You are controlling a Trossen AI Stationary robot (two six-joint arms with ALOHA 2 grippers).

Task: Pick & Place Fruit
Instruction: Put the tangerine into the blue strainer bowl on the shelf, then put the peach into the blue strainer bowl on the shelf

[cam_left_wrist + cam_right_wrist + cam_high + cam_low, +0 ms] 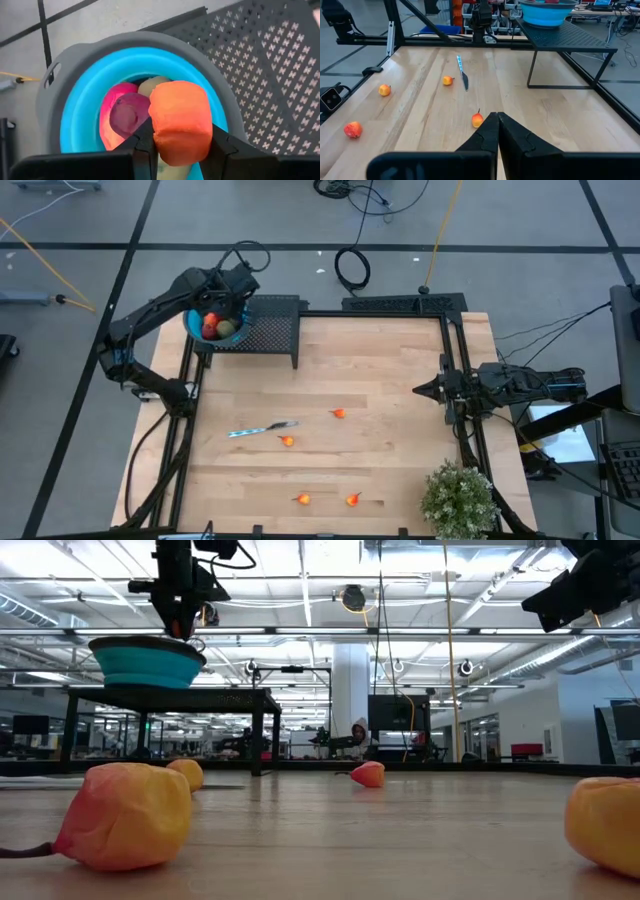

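Observation:
My left gripper (179, 142) hangs over the round blue bowl (196, 326), shut on an orange fruit (180, 120). The bowl stands on a black perforated shelf (272, 328) at the table's far left corner and holds a pink-red fruit (111, 107), a dark red one (126, 114) and a pale one (154, 85). Small orange fruits (340, 413) (288, 441) (303, 499) (352, 500) lie on the wooden table. My right gripper (498, 125) waits shut at the table's right edge (425, 390). My left gripper pinches the orange fruit between its two fingers (142, 142), one on each of the fruit's sides (159, 135). It comes from above, pointing down into the bowl. The fruit is lifted clear above the fruit lying in the bowl.
A slim silver knife with a blue handle (262, 429) lies left of the table's middle. A potted plant (458, 498) stands at the near right corner. The black shelf stands on legs (532, 67) over the far left part of the table. Black frame rails (460, 380) edge the table.

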